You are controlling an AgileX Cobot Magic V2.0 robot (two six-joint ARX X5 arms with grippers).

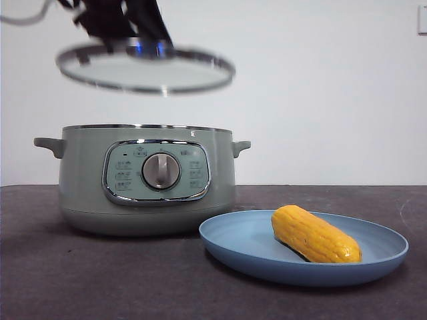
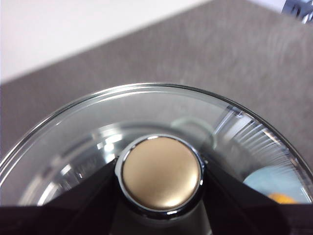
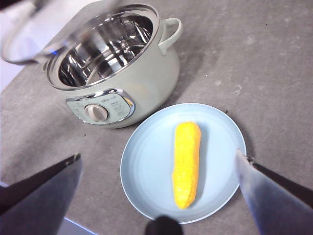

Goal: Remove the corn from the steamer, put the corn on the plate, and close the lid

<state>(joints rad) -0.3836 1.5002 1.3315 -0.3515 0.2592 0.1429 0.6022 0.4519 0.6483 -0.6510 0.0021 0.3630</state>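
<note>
Over the pot: lid in the air, corn already plated

At upper left of the front view I have the lid [image 1: 145, 69] hanging well above the steamer [image 1: 143, 180], tilted a little and not touching its rim. My left gripper [image 2: 160, 205] carries it, both jaws clamped on the knob [image 2: 161, 175], as the left wrist view shows. Below, the pot stands open, and the right wrist view shows its steel bowl empty.

Lower right of the front view, the corn [image 1: 315, 234] lies on its side on the plate [image 1: 253, 257], which sits just beside the pot. My right gripper [image 3: 159, 196] is held off to the side of the plate with its jaws spread wide and nothing between them.

I judge the first two steps done and the closing step in hand. Next I need to level the lid, centre it over the chrome rim and lower it straight, so its edge seats all round rather than catching one side. Room looks good: nothing stands between lid and pot, and the plate lies off to the side.
</note>
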